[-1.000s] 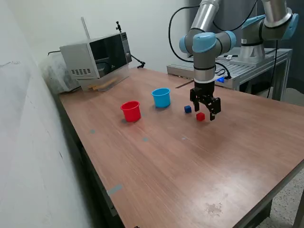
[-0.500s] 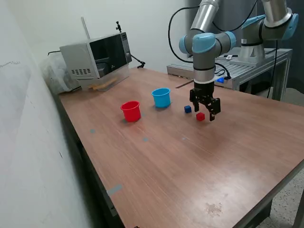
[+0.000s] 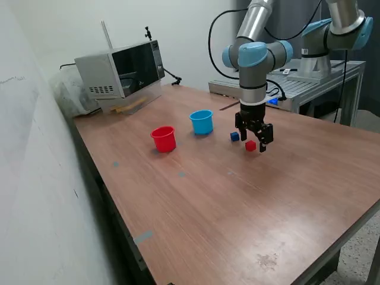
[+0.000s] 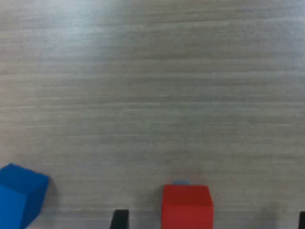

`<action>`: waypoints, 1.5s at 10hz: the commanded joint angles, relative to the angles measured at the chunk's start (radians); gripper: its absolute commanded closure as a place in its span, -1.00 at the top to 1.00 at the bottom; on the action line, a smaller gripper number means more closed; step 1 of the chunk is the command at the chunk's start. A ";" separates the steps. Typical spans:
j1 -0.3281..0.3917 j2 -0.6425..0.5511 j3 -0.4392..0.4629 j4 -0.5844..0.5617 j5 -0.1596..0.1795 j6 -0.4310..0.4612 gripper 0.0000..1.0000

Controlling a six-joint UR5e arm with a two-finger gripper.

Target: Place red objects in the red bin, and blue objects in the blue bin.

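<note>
Spread and empty, the end effector is held low over the red cube, which lies on the wood-grain table toward its far edge. Beside it lies a blue cube. Neither is binned yet. The red cup and light blue cup are smooth tapered plastic.

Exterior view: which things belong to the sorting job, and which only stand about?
Job: red cube, blue cube, red cup, light blue cup, open gripper hanging above the red cube.
Not the job: microwave, second robot arm behind.
</note>
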 commanded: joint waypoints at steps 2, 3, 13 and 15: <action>-0.004 0.002 -0.005 0.000 0.000 0.000 1.00; -0.004 0.002 -0.002 0.001 0.000 0.000 1.00; -0.010 0.004 0.002 0.001 0.000 0.000 -1.00; -0.010 0.004 0.003 0.000 -0.002 0.000 -1.00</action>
